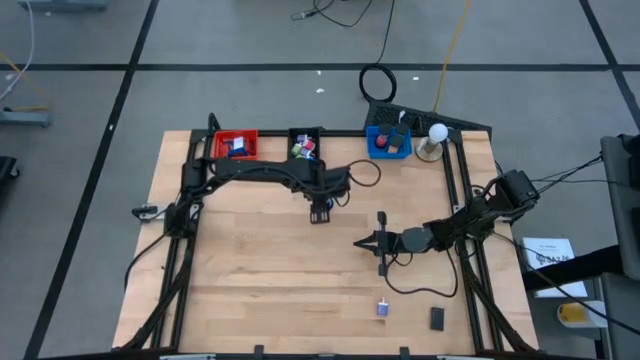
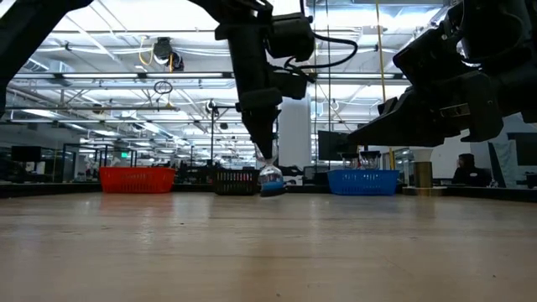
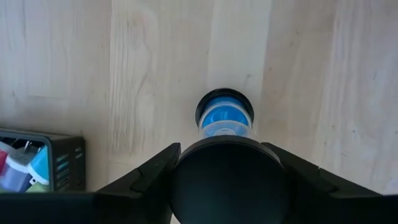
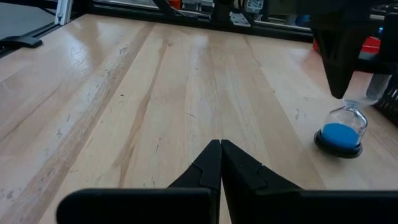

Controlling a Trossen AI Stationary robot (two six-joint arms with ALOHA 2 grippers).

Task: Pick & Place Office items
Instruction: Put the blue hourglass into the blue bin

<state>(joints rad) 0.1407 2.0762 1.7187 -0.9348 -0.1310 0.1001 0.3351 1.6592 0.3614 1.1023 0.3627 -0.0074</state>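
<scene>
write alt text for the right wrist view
The shut right gripper hovers over a bare wooden table. Farther off, the left gripper is opening at the top of a small blue-sand hourglass standing upright on the table.

— Bright in here, isn't it? The ceiling lights (image 2: 159,52) throw a pale sheen across the table (image 2: 268,252).

— From low down, yes, and the arms go to black shapes against that glow. Shadows stay soft.

— The near boards look blurred at table height.

— Close to the left gripper (image 3: 225,134), its fingers are fuzzy too, while the wood grain stays crisp.
</scene>
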